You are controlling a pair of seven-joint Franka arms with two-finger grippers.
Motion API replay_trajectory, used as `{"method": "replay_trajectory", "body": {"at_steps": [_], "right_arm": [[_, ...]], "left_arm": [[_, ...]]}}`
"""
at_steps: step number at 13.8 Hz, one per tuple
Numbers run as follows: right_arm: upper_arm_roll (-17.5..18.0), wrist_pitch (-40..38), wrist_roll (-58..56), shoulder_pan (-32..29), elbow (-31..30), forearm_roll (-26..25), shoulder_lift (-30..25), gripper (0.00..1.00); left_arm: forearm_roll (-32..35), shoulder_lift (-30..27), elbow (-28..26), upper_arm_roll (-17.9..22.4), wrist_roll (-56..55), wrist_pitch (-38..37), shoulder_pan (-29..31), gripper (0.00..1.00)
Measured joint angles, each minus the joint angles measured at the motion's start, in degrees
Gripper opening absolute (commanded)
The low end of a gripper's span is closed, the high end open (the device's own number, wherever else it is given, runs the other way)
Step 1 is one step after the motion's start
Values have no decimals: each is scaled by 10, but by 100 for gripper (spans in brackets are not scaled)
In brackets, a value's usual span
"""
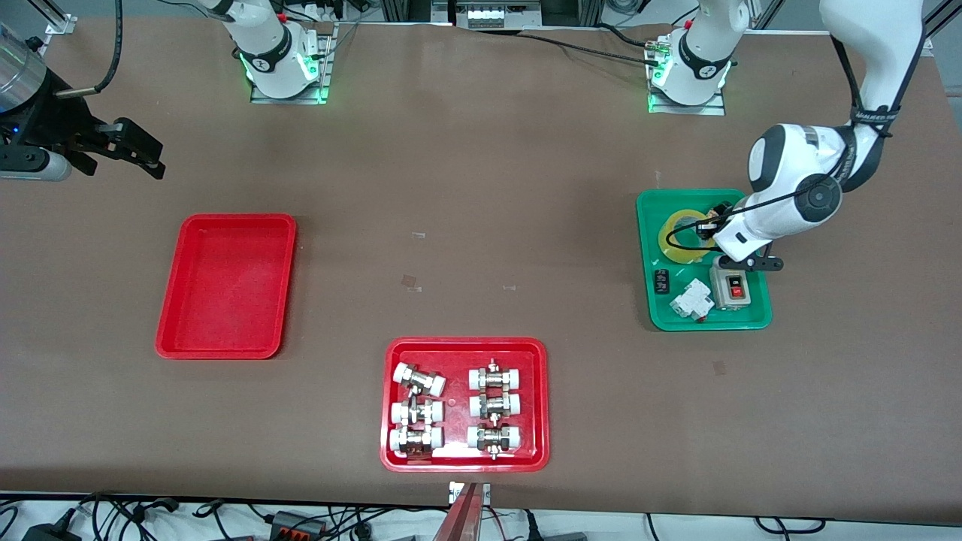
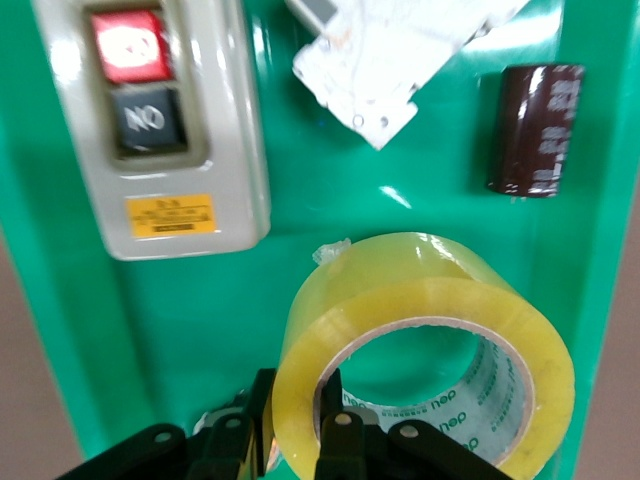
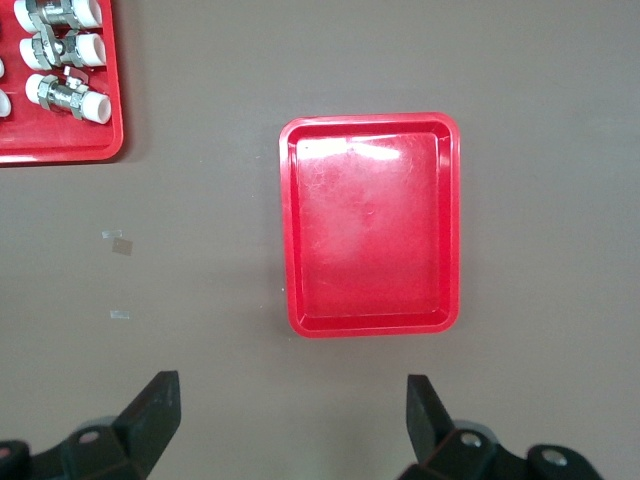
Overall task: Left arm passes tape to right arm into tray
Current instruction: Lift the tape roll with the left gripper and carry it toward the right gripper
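Note:
The yellow translucent tape (image 1: 679,242) (image 2: 400,290) lies in a green tray (image 1: 648,218) (image 2: 200,320) at the left arm's end of the table. My left gripper (image 1: 710,225) (image 2: 296,388) reaches down into that tray and is shut on the tape's wall, one finger outside the roll and one inside its pale core. The plain red tray (image 1: 225,285) (image 3: 370,230) lies toward the right arm's end and holds nothing. My right gripper (image 1: 139,150) (image 3: 290,392) hangs open over bare table close to the right arm's end, with nothing between its fingers.
The green tray also holds a grey switch box (image 1: 730,289) (image 2: 160,130), a white breaker (image 1: 691,300) (image 2: 380,60) and a dark cylinder (image 1: 661,282) (image 2: 535,130). A red tray (image 1: 537,406) (image 3: 60,150) of white-capped metal fittings sits nearest the front camera.

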Motion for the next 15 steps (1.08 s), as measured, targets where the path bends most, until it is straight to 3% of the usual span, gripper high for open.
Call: {"method": "replay_trajectory", "body": {"at_steps": [2,8,11,15], "right_arm": [[0,0,0,0,0,0,0,100],[-3,12,0,-1,4,0,0,100],[-4,14,0,-1,4,0,5,100],[-1,11,0,0,3,0,17,100]], "left_arm": [[0,-24,48,-2,0,-89,-1,1],[0,-61,299,-45,-33,-360,-5,1],[-1,-71,378,-84,-98,-415,-12,1],[-45,-26,421,-144,-230,-396,-53,0]]}}
